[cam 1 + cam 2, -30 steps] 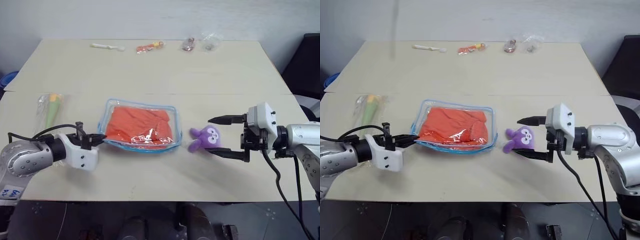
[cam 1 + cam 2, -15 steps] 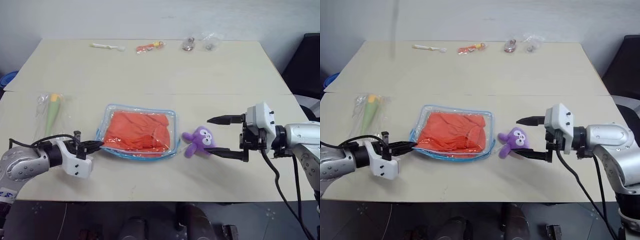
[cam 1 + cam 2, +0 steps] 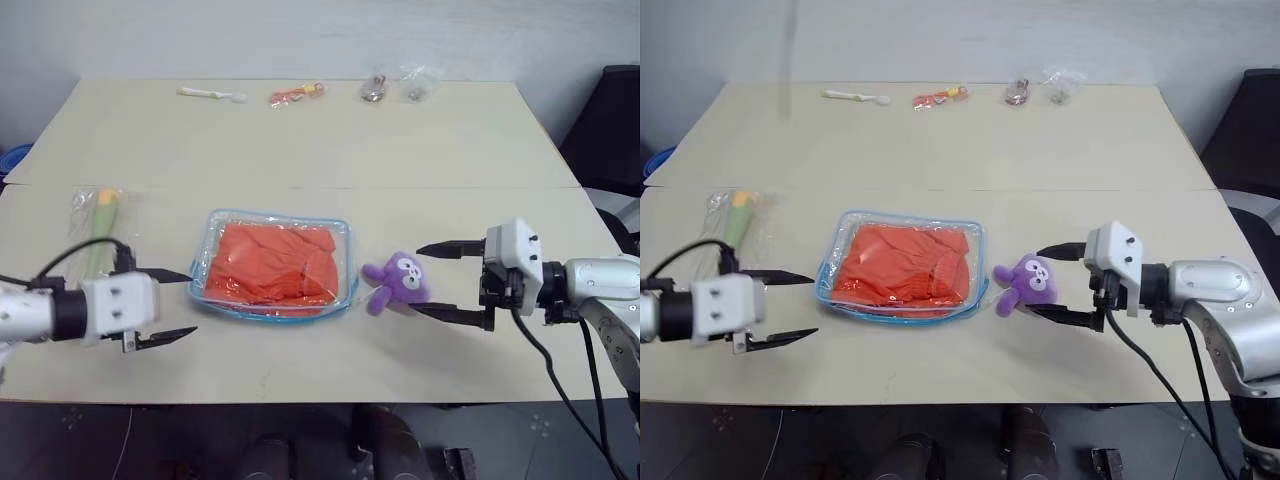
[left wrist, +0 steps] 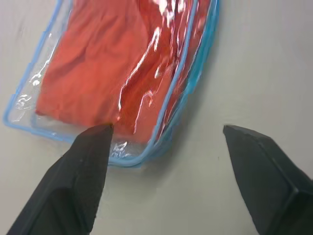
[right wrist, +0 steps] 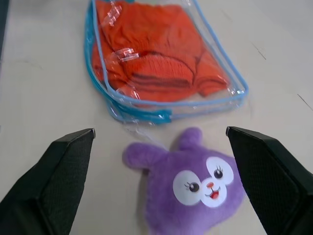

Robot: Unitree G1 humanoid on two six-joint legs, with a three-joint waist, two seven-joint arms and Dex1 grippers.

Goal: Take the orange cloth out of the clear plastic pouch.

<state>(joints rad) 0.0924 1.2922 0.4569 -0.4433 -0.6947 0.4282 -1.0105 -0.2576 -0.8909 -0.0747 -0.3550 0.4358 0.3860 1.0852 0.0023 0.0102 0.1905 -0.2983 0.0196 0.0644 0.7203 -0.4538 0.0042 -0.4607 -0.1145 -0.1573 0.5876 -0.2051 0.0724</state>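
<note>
- Black-fingered left gripper [image 3: 165, 305], lower left, jaws wide, empty; nearer arm
- Orange cloth [image 3: 272, 264] inside clear plastic pouch [image 3: 210, 258], frame centre, just right of it; long axis left-right
- Right gripper [image 3: 450, 283] wide, empty, flanking purple plush toy [image 3: 397, 281]

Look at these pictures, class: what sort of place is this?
Probably an indoor robot test room, not a home: a plain beige table against a bare wall, set with unrelated small items such as a purple plush toy and a clear plastic pouch.
</note>
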